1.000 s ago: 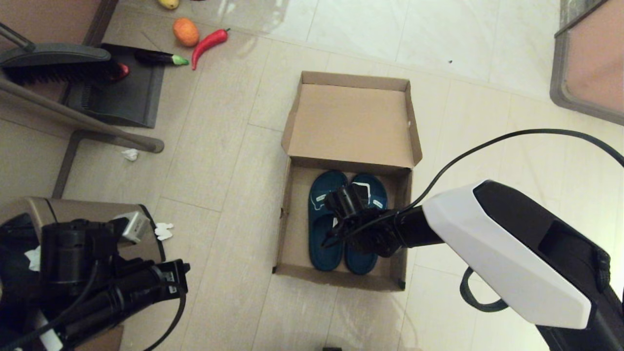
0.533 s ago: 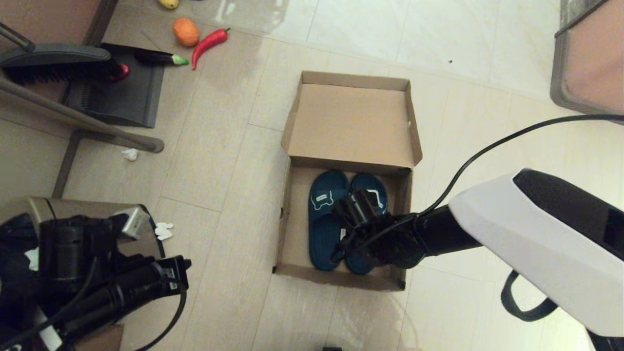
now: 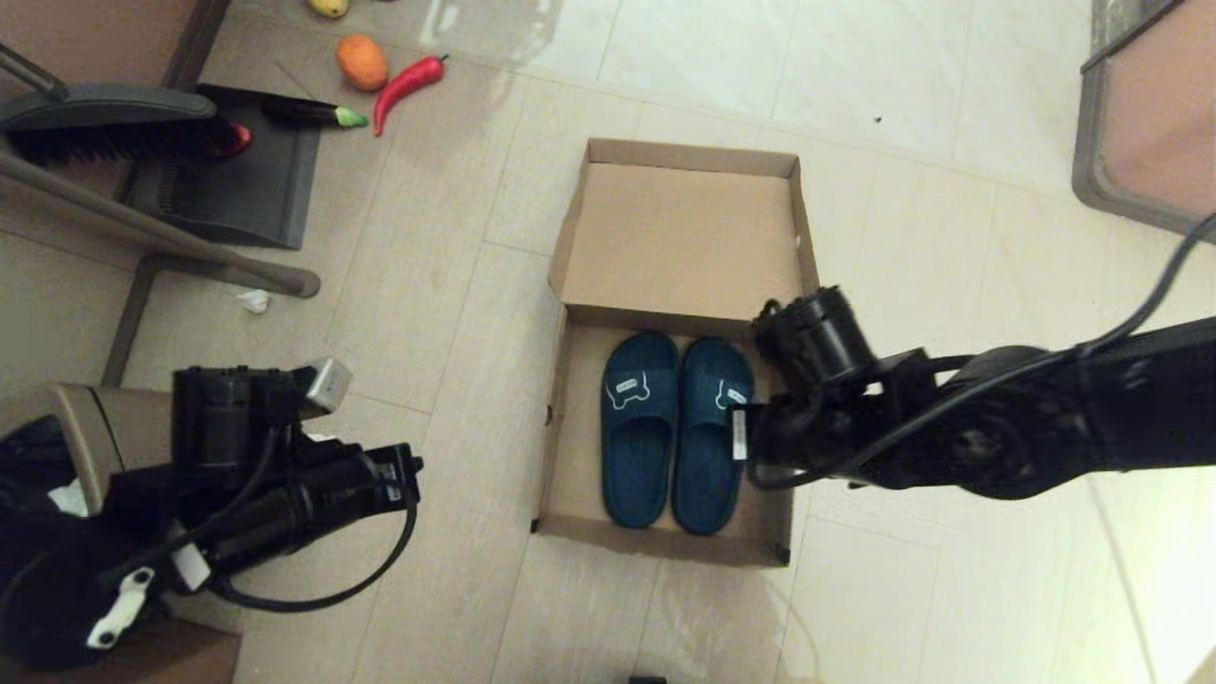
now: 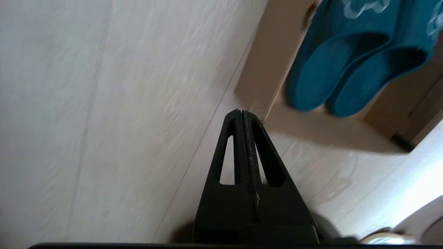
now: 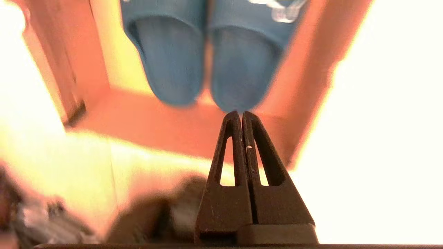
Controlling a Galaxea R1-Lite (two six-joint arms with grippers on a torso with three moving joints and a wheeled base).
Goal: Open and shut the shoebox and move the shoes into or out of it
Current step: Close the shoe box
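Observation:
The brown cardboard shoebox [image 3: 570,418] stands open on the floor, its lid [image 3: 684,237] folded back flat. Both teal slide shoes [image 3: 641,427] lie side by side inside it, toes toward the lid. My right arm [image 3: 855,418] reaches in from the right above the box's right wall. In the right wrist view my right gripper [image 5: 241,112] is shut and empty, above the box, with the shoes' heels [image 5: 242,69] just past its tips. At the lower left, my left gripper [image 4: 241,111] is shut and empty over the floor, near the box's near-left corner [image 4: 258,79].
A brown trash bin [image 3: 57,418] sits under my left arm [image 3: 285,503]. A dustpan [image 3: 237,180] and brush [image 3: 104,123] lie at the far left, with a toy orange [image 3: 362,62], chili [image 3: 407,84] and eggplant [image 3: 309,114]. Paper scraps [image 3: 254,301] lie on the floor. Furniture [image 3: 1140,123] stands at the far right.
My right arm has pulled away from above the shoes toward the box's right side, leaving both shoes uncovered in the box. My left arm has swung forward toward the box.

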